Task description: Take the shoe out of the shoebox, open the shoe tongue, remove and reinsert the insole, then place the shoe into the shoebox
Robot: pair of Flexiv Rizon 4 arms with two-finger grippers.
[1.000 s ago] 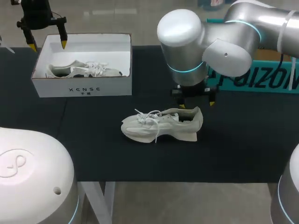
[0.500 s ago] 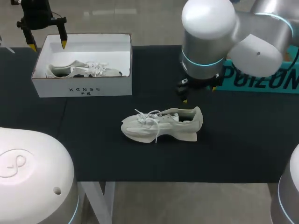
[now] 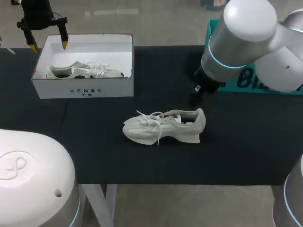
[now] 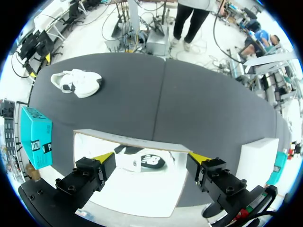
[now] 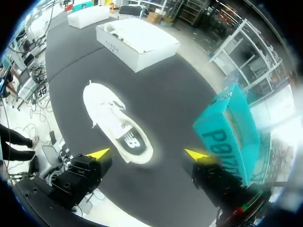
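So the shoe (image 3: pixel 163 126) is out on the dark table (image 3: pixel 246 156), standing on its sole about mid-table, toe toward our left arm's side and heel toward the right arm's. There's bare table all round it: a wide strip down to the near edge, and a decent gap between it and the shoebox (image 3: pixel 85 87). The shoebox sits open at the far left, back wall close to the table's far edge, with a second shoe (image 3: pixel 83 71) lying inside along the front wall. Our left gripper (image 3: pixel 47 46) hangs above the box's far left corner, fingers spread wide and holding nothing. One yellow tip is outside the left wall, the other over the inside. Our right gripper (image 5: pixel 147 154) hovers above the table just past the shoe's heel, also spread wide and empty. From its wrist view the heel and the insole (image 5: pixel 129 139) sit below, between the fingers, untouched. A teal box (image 3: pixel 265 80) stands at the far right, just beside that arm, so that side's tighter.
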